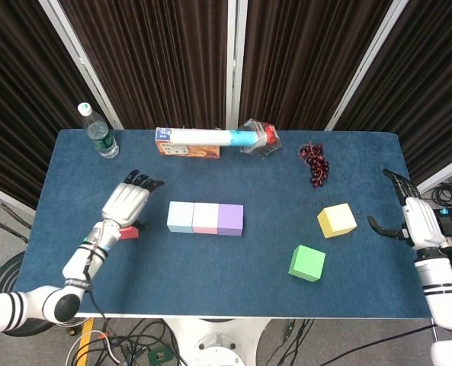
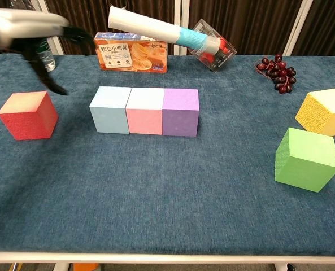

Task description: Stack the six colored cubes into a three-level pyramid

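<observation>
Light blue, pink and purple cubes stand side by side in a row mid-table. In the chest view the same row reads light blue, pink, purple. The red cube stands alone to their left. From the head view it is mostly hidden under my left hand, which hovers above it with fingers spread, holding nothing. The yellow cube and green cube sit at the right. My right hand is open past the table's right edge, apart from the yellow cube.
Along the back edge of the blue table stand a water bottle, a snack box with a paper tube lying on it, a clear plastic container and a bunch of grapes.
</observation>
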Robot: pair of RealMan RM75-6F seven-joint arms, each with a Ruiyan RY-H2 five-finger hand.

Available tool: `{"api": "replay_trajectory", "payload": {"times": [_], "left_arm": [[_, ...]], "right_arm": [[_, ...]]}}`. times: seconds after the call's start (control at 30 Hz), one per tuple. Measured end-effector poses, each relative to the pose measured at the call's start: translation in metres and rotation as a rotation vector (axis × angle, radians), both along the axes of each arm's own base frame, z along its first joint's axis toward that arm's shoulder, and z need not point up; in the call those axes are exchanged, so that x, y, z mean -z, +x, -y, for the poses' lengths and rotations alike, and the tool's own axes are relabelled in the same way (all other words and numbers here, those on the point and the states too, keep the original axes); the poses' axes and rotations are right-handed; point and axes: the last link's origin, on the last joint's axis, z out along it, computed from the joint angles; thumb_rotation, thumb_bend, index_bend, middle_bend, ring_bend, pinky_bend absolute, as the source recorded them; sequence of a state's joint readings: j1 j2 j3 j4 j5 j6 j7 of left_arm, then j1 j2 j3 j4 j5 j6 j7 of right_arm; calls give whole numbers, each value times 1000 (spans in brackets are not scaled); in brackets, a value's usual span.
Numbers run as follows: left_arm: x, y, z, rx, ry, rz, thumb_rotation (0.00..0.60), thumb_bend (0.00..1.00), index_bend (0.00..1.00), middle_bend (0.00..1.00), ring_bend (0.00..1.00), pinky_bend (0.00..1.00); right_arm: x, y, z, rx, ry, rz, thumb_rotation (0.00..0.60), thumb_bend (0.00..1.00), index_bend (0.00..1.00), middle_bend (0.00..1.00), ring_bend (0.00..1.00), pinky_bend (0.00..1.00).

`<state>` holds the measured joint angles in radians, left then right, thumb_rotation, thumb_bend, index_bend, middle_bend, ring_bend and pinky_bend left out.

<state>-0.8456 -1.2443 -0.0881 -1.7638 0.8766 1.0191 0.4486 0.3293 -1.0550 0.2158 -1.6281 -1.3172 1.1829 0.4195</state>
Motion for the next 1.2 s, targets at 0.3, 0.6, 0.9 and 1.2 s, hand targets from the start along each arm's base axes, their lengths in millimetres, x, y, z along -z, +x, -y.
{"api": "replay_trajectory", "payload": {"times": [0.3, 0.6, 0.9, 1.2], "left_arm": [[-9, -53, 30, -90, 43, 23, 600, 79, 151, 172, 101, 4], [3, -64, 27, -116, 53, 32, 600, 79, 151, 143, 76, 4], [15, -64, 28, -136, 2, 32, 600, 79, 150, 136, 76, 4], [22, -72, 23, -171, -3, 3, 600, 76, 171, 157, 78, 4]], "right_arm": [[-5, 5, -5, -28, 19, -41, 600, 243, 0, 78, 0, 0], [-4, 12, -8, -43, 24, -53, 600, 244, 0, 78, 0, 0], [-4, 13, -8, -42, 21, -56, 600, 245, 0, 78, 0, 0], [-2, 14, -6, -41, 26, -53, 600, 244, 0, 78, 0, 0]]}}
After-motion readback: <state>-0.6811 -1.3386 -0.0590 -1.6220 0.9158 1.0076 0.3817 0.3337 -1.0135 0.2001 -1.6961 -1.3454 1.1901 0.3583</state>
